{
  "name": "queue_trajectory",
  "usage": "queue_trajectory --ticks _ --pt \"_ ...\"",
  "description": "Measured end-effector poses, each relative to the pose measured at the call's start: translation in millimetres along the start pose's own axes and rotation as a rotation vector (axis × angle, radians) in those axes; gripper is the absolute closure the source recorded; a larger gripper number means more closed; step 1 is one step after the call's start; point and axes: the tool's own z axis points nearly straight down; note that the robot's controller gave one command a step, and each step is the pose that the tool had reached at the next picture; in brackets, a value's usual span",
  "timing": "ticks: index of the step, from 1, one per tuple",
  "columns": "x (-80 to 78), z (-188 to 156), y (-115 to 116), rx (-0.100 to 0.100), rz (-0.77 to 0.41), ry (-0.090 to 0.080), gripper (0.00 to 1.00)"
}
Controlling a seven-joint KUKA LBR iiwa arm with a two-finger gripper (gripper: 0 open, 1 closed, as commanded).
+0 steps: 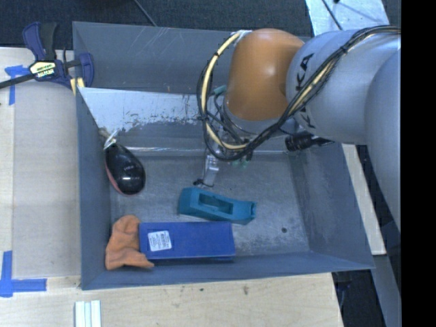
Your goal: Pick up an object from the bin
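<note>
Teal plastic block (216, 207) lies just beside hand (210, 174), approx mid bin (310, 206) (grip state: can't tell)

Grey KUKA arm (354, 87), orange cover (262, 73), looping yellow-black cables (218, 125)

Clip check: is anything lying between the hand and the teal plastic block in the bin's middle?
Nothing visible. The hand hangs by the left end of the teal plastic block, with only bare bin floor between. The black oval mouse lies off to the left; the blue flat box lies on the block's near side.
</note>
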Motion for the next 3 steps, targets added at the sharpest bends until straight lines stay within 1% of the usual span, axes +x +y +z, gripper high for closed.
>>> queue_trajectory --ticks 1,2,3 --pt "44.4 -5.4 -14.3 0.004 -0.029 0.000 0.00" --pt "64.5 -27.8 21.3 0.002 -0.101 0.002 0.00" --pt "89.4 -31.6 -20.0 0.000 -0.252 0.000 0.00"
